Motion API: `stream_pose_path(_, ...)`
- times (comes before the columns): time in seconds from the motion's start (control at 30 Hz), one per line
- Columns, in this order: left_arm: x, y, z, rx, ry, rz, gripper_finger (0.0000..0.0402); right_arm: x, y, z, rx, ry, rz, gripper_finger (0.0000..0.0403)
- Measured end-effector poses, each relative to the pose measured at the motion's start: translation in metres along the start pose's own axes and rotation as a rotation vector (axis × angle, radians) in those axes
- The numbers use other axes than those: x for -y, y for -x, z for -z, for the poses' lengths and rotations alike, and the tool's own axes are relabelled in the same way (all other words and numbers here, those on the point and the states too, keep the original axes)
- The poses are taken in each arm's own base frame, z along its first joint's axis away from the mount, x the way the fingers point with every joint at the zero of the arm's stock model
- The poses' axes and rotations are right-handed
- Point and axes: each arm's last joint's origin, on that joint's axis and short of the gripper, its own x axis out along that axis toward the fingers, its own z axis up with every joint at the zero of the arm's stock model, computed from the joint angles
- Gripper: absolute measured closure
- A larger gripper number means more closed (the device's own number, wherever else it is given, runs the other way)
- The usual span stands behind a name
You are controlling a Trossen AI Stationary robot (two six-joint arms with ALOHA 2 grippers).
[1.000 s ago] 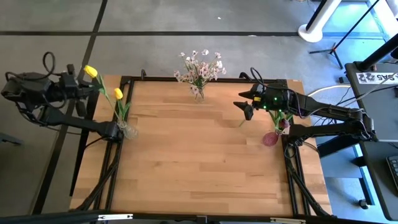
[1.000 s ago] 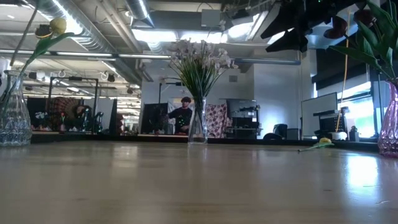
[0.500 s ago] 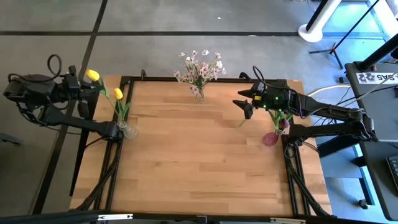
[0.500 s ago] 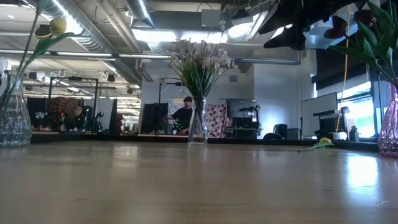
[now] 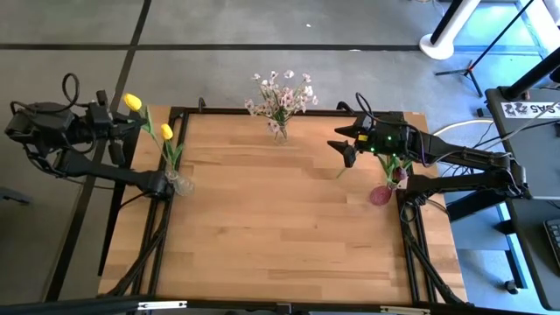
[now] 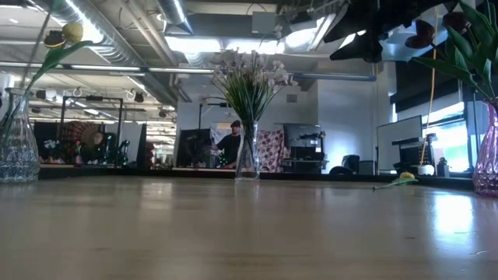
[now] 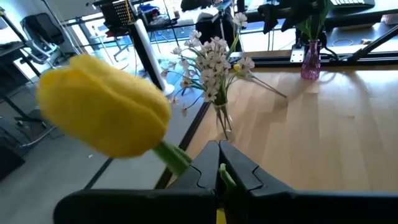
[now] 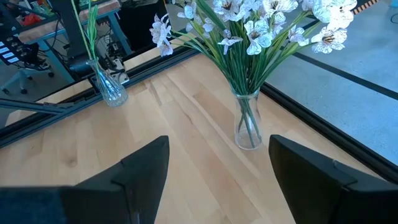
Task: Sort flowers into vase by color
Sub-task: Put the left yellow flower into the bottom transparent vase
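The left gripper is clamped on the green stem of a yellow tulip, whose head stands just past the fingertips. In the high view this gripper hangs beyond the table's left edge, near the far left corner, and the held tulip sits above it. A second yellow tulip leans out of a clear glass vase standing at the left edge of the wooden table.

The right gripper hovers over the far right part of the table with its fingers spread wide and nothing between them. It faces a clear vase of pale blossoms, which stands at the middle of the far edge.

Beside the right arm, at the right edge, a pink vase holds dark maroon tulips with green leaves. One loose yellow flower lies flat on the table near that pink vase.

In the room behind the table a person stands far off.
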Motion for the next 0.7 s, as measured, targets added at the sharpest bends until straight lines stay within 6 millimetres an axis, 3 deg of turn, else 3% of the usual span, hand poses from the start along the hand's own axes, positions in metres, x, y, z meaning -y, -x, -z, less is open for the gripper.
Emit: stream_pose_path(0.7, 0.0000, -0.0018, 0.0028, -0.032, -0.033, -0.041, 0.0401, 0.0000, 0.0000, 0.0001, -0.001, 0.002, 0.000, 0.0127)
